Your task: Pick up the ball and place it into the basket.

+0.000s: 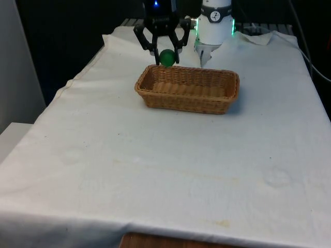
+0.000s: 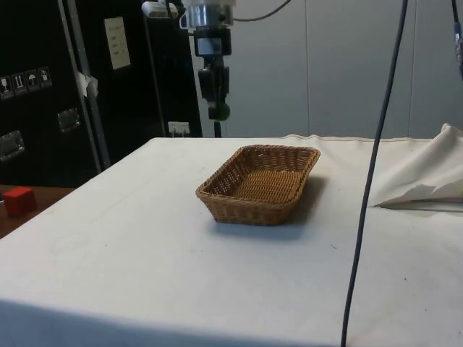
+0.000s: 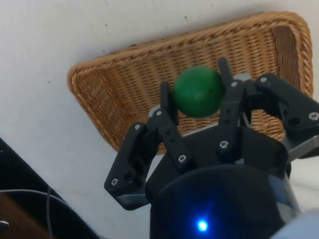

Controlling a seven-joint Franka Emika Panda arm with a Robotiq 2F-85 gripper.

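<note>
One grip: gripper (image 1: 166, 56) fingers clamp the green ball (image 1: 167, 57).
Position: above the basket (image 1: 187, 89), near one end.
Advice: centre over the basket, lower, then release.

Green ball (image 1: 167, 57) held aloft in the claw (image 1: 166, 58), over the empty wicker basket (image 1: 187, 89)

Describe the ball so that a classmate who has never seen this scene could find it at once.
Start at the table under its white cloth and find the brown wicker basket standing on it. Look above the basket's end at the front view's left, where the black gripper hangs in the air. The ball sits between its fingers: small, round, smooth and green, the one green ball here.
</note>
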